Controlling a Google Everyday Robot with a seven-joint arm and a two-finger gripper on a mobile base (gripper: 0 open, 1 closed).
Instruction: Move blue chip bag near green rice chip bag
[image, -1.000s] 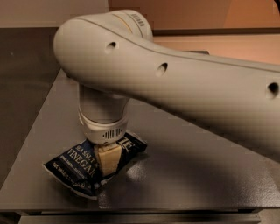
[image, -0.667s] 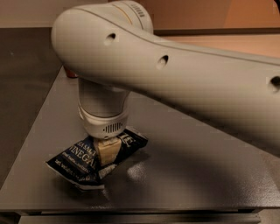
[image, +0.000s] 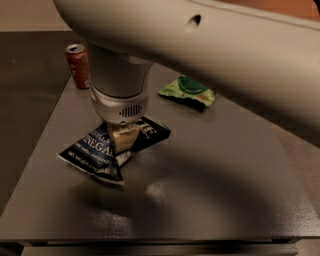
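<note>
The blue chip bag is dark navy with white lettering and hangs crumpled from my gripper above the left part of the grey table. My gripper comes straight down on the bag's middle and its pale fingers pinch the bag, which puckers around them. The green rice chip bag, light green with a dark round logo, lies on the table farther back and to the right, apart from the blue bag.
A red soda can stands upright at the table's back left edge. My large pale arm crosses the top of the view and hides the table's far side. Dark floor lies beyond the table's left edge.
The arm has risen and shifted in view, uncovering the green bag and the can. The blue bag now looks more bunched and lifted at its middle under the gripper.
</note>
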